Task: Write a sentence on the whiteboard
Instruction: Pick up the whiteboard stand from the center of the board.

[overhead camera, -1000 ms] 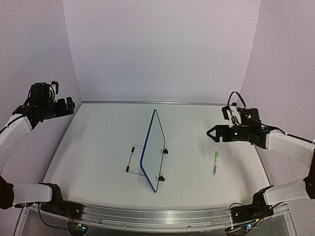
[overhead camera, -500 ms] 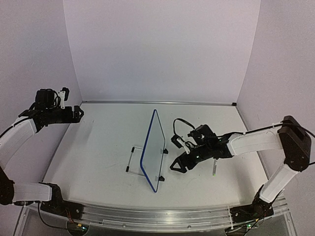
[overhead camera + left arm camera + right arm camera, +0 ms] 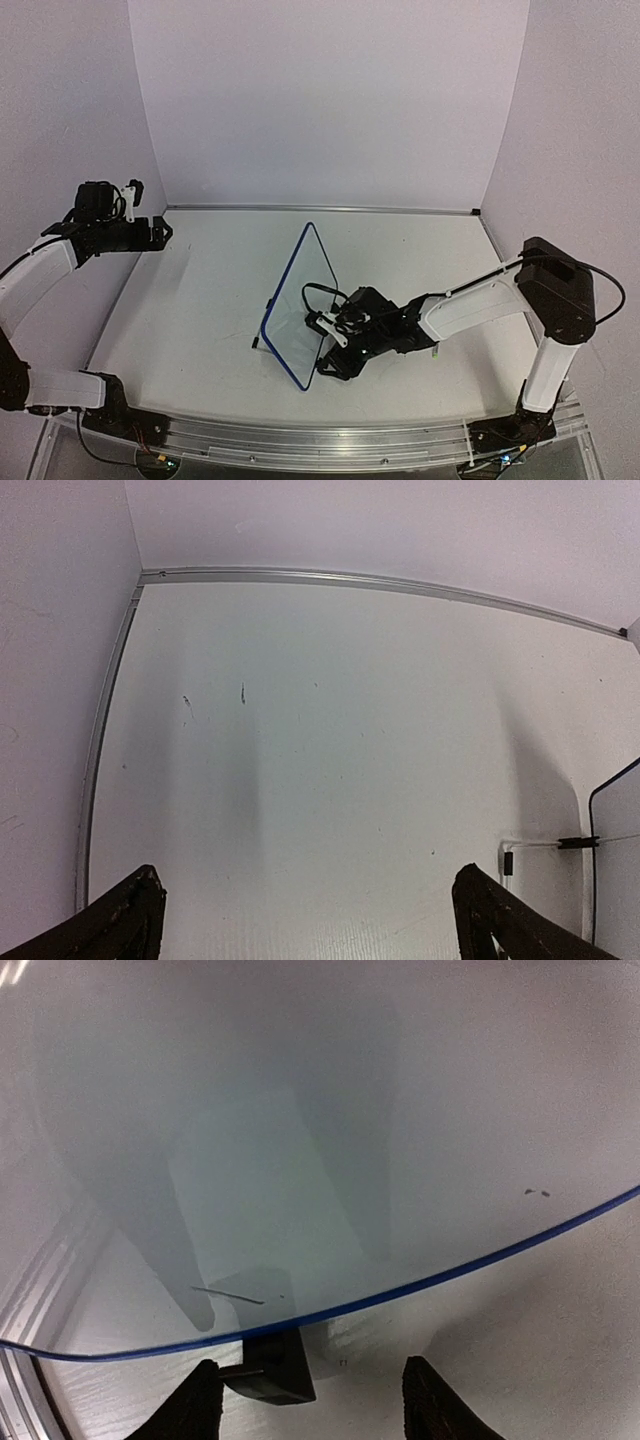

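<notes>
- The whiteboard (image 3: 300,305) stands tilted near the middle of the table (image 3: 200,300). Its wire stand (image 3: 530,846) pokes out on the left side.
- The right gripper (image 3: 328,362) is low down, right at the board's near bottom corner.
- Its fingers (image 3: 195,1405) are partway apart. One black clip foot (image 3: 272,1368) sits between them, close to one finger. I cannot tell if they touch.
- The board's blue edge (image 3: 450,1275) curves just above those fingers.
- Two tiny dark marks (image 3: 536,1192) are on the white face, near the blue edge.
- The left gripper (image 3: 160,232) is up in the air at the far left, well apart from the board. Its fingers are spread wide and hold nothing.
- There is lots of bare table to the left of the board, all the way to the metal strip (image 3: 350,577) at the back and to the left wall.
</notes>
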Motion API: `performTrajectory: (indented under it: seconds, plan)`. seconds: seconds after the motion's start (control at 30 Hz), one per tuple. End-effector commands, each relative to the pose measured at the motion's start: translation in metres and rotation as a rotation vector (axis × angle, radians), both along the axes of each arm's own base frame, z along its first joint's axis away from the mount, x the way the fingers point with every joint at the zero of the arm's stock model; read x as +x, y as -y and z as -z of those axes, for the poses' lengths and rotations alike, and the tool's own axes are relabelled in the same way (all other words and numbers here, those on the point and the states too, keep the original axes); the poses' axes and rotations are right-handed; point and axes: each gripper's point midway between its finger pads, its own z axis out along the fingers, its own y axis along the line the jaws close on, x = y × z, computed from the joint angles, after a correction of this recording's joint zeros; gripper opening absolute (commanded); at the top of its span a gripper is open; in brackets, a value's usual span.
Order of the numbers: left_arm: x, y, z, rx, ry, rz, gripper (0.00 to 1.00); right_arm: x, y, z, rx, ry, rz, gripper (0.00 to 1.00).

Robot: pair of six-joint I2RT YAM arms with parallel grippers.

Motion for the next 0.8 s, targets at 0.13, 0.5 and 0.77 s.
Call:
performTrajectory:
  seconds: [0.13, 0.5, 0.77]
  plan:
    - [0.005, 0.000, -0.004, 0.000, 0.020, 0.006, 0.99, 0.003, -0.023, 0.002, 0.027, 0.090, 0.017, 0.49]
    - [0.006, 0.000, -0.001, -0.001, 0.007, 0.006, 0.99, -0.008, -0.040, 0.007, 0.090, 0.147, 0.079, 0.37]
    - [0.007, 0.001, 0.001, -0.002, -0.001, 0.007, 0.99, -0.012, -0.048, 0.013, 0.107, 0.183, 0.151, 0.18]
